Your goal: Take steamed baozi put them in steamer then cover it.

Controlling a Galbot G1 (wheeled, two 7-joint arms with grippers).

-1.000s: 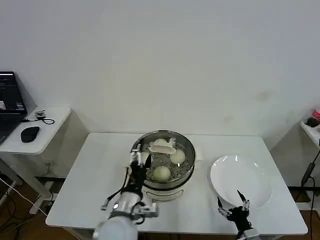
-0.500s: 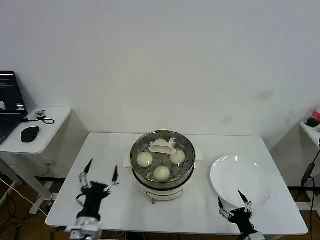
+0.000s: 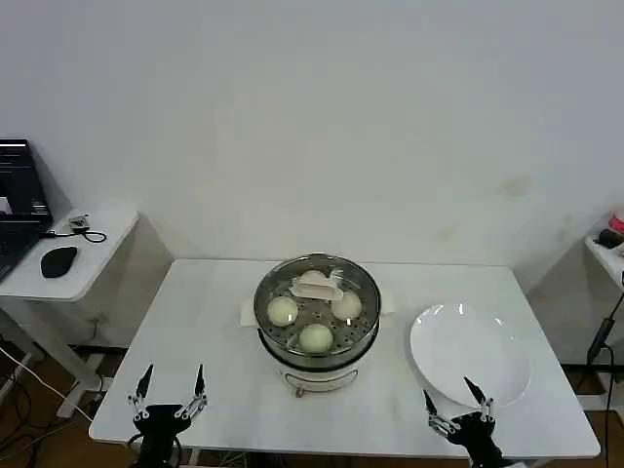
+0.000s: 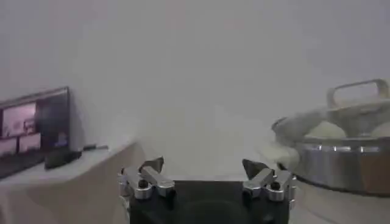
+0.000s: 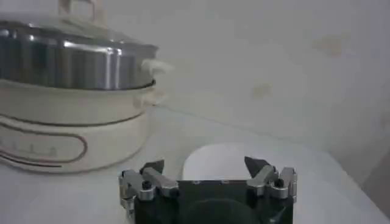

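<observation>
From the head camera, the steamer (image 3: 317, 327) stands mid-table, glass lid (image 3: 317, 292) on, steamed baozi (image 3: 315, 337) visible through it; the white plate (image 3: 471, 353) lies bare to its right; left gripper (image 3: 172, 394) and right gripper (image 3: 455, 403) hover spread at the table's near edge; the left wrist camera adds a monitor (image 4: 35, 125) on a side desk.

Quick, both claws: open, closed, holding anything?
Left claw: open, empty, at the table's near left edge.
Right claw: open, empty, by the near edge of the plate.
</observation>
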